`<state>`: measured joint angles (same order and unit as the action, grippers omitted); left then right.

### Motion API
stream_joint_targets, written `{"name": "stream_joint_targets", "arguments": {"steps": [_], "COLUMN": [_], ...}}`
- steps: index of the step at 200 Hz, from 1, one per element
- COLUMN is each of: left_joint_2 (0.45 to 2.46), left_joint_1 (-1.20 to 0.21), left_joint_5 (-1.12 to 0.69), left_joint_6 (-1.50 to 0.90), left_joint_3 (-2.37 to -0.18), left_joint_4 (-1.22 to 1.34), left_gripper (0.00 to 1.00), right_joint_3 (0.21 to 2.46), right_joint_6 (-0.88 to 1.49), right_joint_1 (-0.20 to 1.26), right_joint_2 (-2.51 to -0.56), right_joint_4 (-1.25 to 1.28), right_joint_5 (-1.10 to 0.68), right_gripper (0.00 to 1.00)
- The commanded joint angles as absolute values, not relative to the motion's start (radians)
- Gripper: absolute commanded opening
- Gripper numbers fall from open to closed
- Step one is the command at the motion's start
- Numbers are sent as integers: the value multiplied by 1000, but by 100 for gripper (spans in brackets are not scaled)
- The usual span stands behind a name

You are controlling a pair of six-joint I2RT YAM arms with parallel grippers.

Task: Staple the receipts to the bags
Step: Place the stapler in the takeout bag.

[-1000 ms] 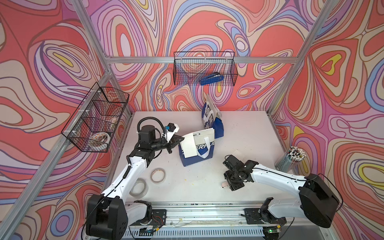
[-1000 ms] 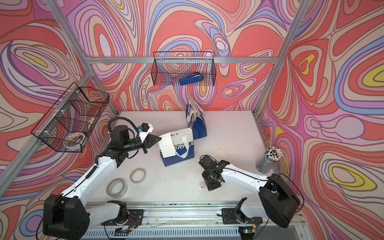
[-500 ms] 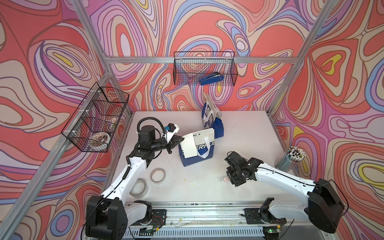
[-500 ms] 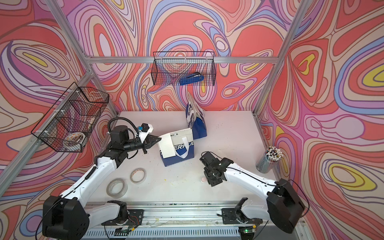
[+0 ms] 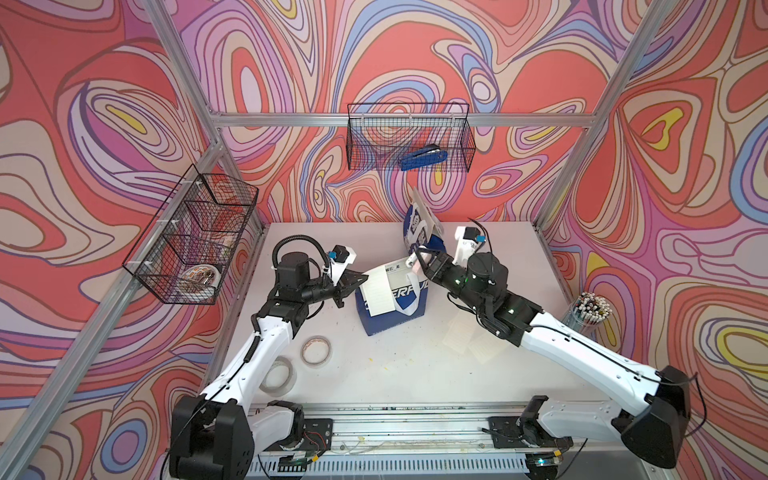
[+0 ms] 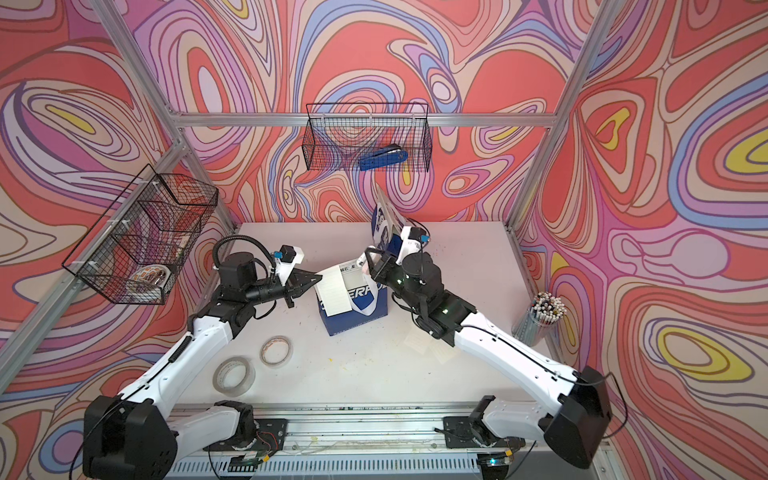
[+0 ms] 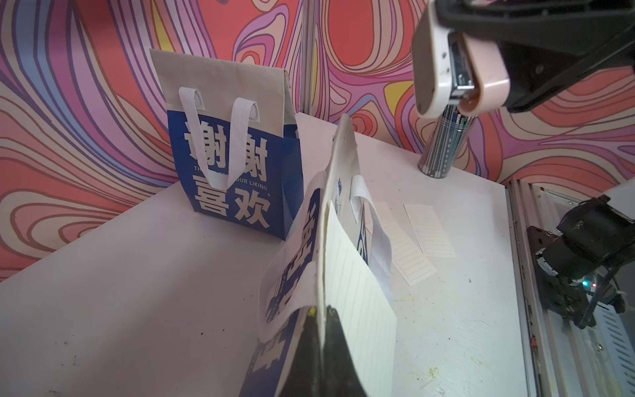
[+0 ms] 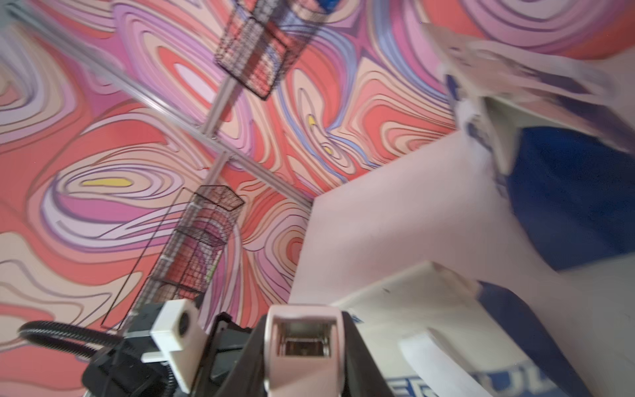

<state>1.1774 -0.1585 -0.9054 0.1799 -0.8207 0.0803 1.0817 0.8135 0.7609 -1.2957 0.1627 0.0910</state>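
The bag with Latin lettering (image 5: 405,309) (image 6: 361,318) stands mid-table. A lined white receipt (image 5: 379,296) (image 6: 334,293) (image 7: 357,292) lies against its face. My left gripper (image 5: 360,279) (image 6: 318,279) (image 7: 323,309) is shut on the bag's top edge with this receipt pinched to it. My right gripper (image 5: 424,266) (image 6: 374,266) (image 8: 304,343) is shut on a small pink-white stapler (image 7: 446,68) (image 8: 304,340). It holds the stapler just above the far end of that top edge, mouth toward the bag. The bag with Chinese characters (image 5: 417,226) (image 7: 237,172) stands behind. Two loose receipts (image 5: 459,332) (image 7: 429,230) lie flat under the right arm.
A blue stapler (image 5: 424,158) lies in the wire basket on the back wall. Another wire basket (image 5: 195,245) hangs on the left wall. Two tape rolls (image 5: 316,350) (image 5: 278,374) lie front left. A cup of pens (image 5: 590,311) stands at the right edge.
The right gripper closed on the small stapler at the table's front, then lifted it up and back to the bag's top edge. The left arm, bag and receipt have not moved.
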Motion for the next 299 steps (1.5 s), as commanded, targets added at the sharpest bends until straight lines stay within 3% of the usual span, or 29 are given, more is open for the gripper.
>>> {"name": "stream_joint_targets", "arguments": {"steps": [1, 36, 79, 167, 299], "left_joint_2": [1157, 1180, 1177, 1201, 1202], "left_joint_1": [-166, -168, -169, -172, -179], "left_joint_5": [-940, -938, -910, -940, -921], "left_joint_6": [90, -30, 1, -62, -29], "left_joint_3": [-809, -785, -799, -778, -767], "left_joint_4": [232, 364, 305, 400, 406], "left_gripper": [0, 0, 0, 0, 0], "right_joint_3": [1123, 1136, 1114, 1052, 1089], "right_joint_6": [604, 536, 463, 341, 312], "right_joint_1": [778, 808, 828, 849, 903], "right_joint_2": [-1419, -1561, -1617, -1638, -1677], "right_joint_4": [512, 697, 733, 700, 592], "right_joint_5": [-71, -71, -38, 112, 139], "right_gripper": [6, 6, 6, 7, 8]}}
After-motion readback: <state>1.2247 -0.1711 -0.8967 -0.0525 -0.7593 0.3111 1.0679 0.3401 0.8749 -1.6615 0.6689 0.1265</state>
